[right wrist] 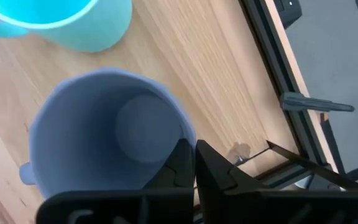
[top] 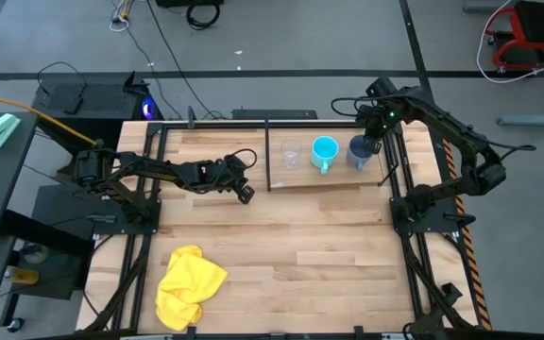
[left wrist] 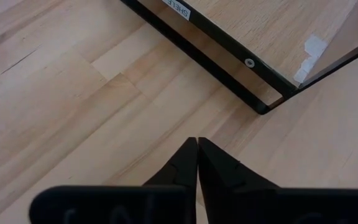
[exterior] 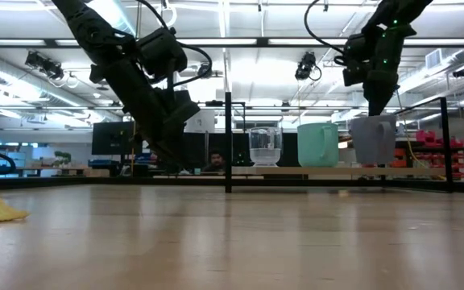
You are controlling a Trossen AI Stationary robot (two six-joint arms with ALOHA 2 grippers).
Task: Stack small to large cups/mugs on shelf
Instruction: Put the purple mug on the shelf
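Cups are standing in a row on the thin light-wood shelf board (top: 333,176) at the far side of the plank counter (top: 300,255): a small clear see-through cup (top: 292,154), a bright cyan handled mug (top: 324,151) beside it, and a grey-blue handled mug (top: 358,151) at the row's right end. The right gripper (top: 374,144) is poised at the grey-blue mug's rim, its fingers (right wrist: 188,168) closed on the wall, one inside and one outside. The left gripper (top: 245,195) is hovering over bare counter near the shelf's left corner, fingers (left wrist: 194,163) closed on nothing. A crumpled yellow cloth (top: 188,285) is lying at the counter's near left.
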